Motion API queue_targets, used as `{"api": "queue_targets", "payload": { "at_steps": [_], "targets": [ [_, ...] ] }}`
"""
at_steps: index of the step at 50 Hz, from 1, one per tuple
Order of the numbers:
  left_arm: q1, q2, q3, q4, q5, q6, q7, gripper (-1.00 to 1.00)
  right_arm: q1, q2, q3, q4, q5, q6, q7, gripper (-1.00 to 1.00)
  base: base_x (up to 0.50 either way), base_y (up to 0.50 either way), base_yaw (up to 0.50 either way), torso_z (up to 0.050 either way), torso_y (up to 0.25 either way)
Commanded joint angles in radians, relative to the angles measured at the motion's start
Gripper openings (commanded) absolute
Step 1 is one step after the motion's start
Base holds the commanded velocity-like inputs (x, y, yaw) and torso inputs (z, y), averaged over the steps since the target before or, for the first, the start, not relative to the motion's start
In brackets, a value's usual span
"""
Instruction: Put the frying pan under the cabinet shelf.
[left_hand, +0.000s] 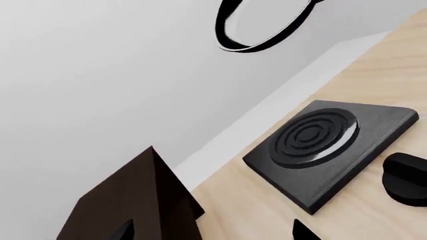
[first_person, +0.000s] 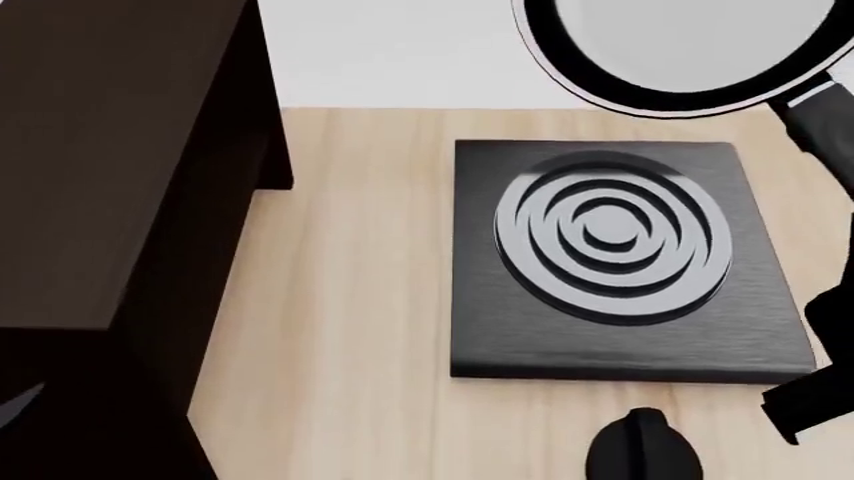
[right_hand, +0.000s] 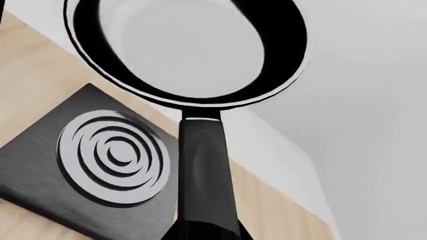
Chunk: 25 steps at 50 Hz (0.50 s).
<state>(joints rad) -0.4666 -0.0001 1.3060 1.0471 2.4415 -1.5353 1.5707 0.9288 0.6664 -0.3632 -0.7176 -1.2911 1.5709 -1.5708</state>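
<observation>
- Pan (first_person: 674, 50) was airborne, up above the far edge of the square black plate (first_person: 621, 260), nothing under it touching.
- Right wrist view: handle (right_hand: 203, 175) ran straight back toward the camera, so the right end effector most likely had it clamped at the near end. Fingertips showed at the bottom edge, on both sides of the handle, closed on it.
- Head view showed dark arm parts at the right edge by the handle, no clear look at the jaws.
- Left end effector: only dark tips at the bottom of the left wrist view, can't tell open or closed. It held nothing I could see.
- Shelf (first_person: 120, 200) stood at the left of the tabletop (first_person: 360, 300), well apart from the pan, with the plate between them.
- Knob (first_person: 645, 450) sat near the plate's front edge.
- Step, as I read it: carry phase, pan lifted, not yet moved across.
- Next move needs: swing left over the plate, drop low enough to clear the shelf top, level the pan, slide it in under.
- Risk: rim clipping the shelf's side panel on entry.
</observation>
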Motion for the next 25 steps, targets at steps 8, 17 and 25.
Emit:
{"api": "queue_targets", "payload": {
  "at_steps": [8, 17, 25],
  "targets": [
    [0.084, 0.0, 0.202, 0.0, 0.22, -0.022, 0.0, 1.0, 0.094, -0.013, -0.107, 0.012, -0.025, 0.0, 0.0, -1.0, 0.0, 0.0, 0.0, 0.024, -0.093],
    [0.126, 0.0, 0.275, 0.0, 0.305, -0.029, 0.0, 1.0, 0.144, -0.018, -0.158, 0.031, -0.013, 0.0, 0.0, -1.0, 0.0, 0.0, 0.0, 0.024, -0.092],
    [0.149, 0.0, 0.318, 0.0, 0.359, -0.032, 0.0, 1.0, 0.208, -0.03, -0.2, 0.061, 0.004, 0.0, 0.0, -1.0, 0.0, 0.0, 0.0, 0.024, -0.094]
  ]
}}
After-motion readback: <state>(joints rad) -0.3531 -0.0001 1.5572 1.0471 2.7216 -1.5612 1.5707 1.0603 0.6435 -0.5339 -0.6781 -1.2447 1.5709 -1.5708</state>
